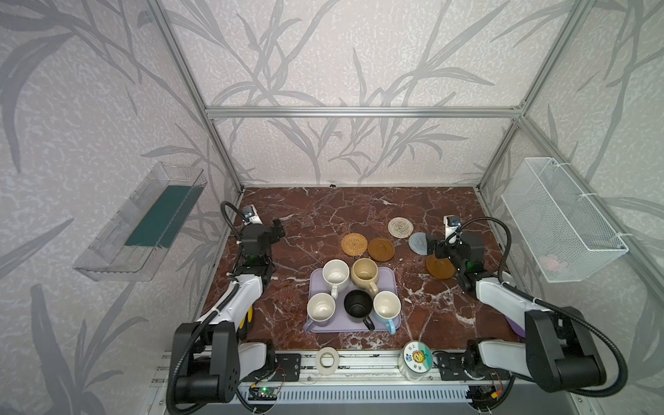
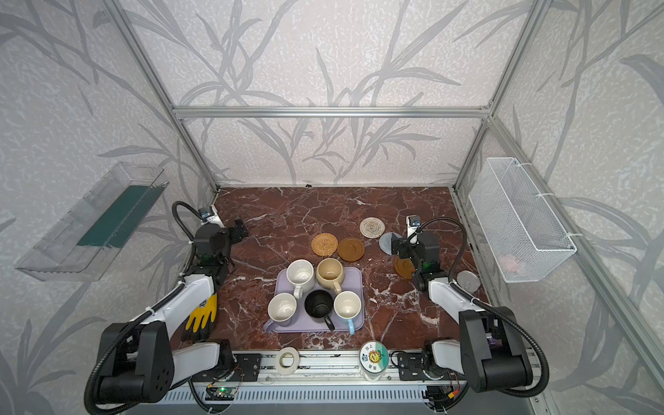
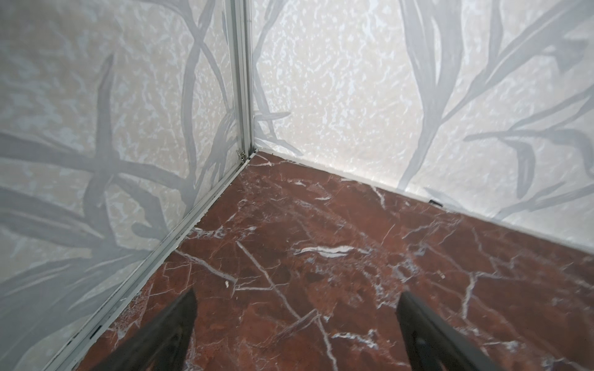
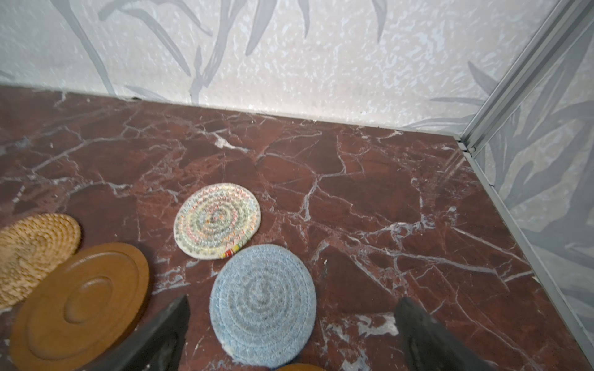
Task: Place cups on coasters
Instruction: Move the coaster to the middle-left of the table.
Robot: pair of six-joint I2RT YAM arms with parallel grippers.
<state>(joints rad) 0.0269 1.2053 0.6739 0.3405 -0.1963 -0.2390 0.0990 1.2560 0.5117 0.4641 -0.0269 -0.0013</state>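
Five cups stand on a lavender tray [image 1: 391,277]: white [image 1: 336,275], beige [image 1: 364,275], lavender [image 1: 321,308], black [image 1: 358,305] and light blue [image 1: 387,308]. Behind the tray lie the coasters: tan rattan [image 1: 354,244], brown wooden [image 1: 381,248], cream spiral [image 1: 400,227], grey-blue [image 1: 418,243] and a second brown one [image 1: 440,267]. My right gripper [image 1: 431,248] hangs open well above the table near the grey-blue coaster [image 4: 263,305], which shows between its spread fingers. My left gripper [image 1: 278,230] is open over bare marble near the left wall, holding nothing [image 3: 298,294].
A white tape roll [image 1: 327,360] and a labelled jar [image 1: 416,357] sit on the front rail. A yellow glove [image 2: 203,312] lies under my left arm and a metal tin [image 2: 467,282] beside my right arm. A wire basket [image 1: 560,219] and a clear bin [image 1: 143,222] hang on the side walls.
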